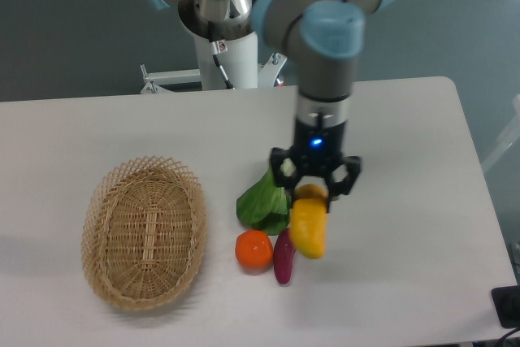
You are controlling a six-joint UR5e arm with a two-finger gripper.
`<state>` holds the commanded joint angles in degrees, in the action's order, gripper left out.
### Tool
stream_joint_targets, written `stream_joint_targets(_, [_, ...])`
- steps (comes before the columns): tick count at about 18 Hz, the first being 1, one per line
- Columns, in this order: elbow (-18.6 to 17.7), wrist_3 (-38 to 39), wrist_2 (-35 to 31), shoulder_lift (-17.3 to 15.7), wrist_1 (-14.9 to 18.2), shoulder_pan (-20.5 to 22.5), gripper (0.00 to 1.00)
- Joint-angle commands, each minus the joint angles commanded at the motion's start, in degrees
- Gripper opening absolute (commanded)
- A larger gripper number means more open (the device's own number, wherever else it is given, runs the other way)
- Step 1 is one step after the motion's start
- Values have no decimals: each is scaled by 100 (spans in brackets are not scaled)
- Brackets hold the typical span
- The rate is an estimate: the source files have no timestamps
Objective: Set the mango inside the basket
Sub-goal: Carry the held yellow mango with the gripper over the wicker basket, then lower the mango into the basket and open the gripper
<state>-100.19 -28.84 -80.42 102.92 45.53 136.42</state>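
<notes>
The mango (pixel 309 229) is a long yellow fruit with an orange-tinged far end. It hangs above the white table right of centre, lengthwise toward the camera. My gripper (pixel 312 184) points down at a slant over the mango's far end. Its jaws are closed on the mango, one on each side of that end, and hold it up. The basket (pixel 145 232) is a light tan oval of woven wicker with a scalloped rim. It stands empty at the left of the table, well apart from the gripper.
A round orange (pixel 254 249) and a small purple sweet potato (pixel 283 256) lie just left of the mango. A green leafy vegetable (pixel 264 203) lies beside the gripper's left finger. The table's front edge is near.
</notes>
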Motion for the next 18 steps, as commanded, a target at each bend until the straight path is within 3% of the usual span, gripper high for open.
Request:
stream_joint_targets(6, [-220,827,-343,-9,-18,-1011,48])
stream_joint_targets(10, [-185,854,-352,289,-18,-1556,48])
stream_joint_targets(14, [-176,863,-510,702,-35,-1899,48])
stream_joint_targets(18, [-229,863,-510,852,-62,-2005,49])
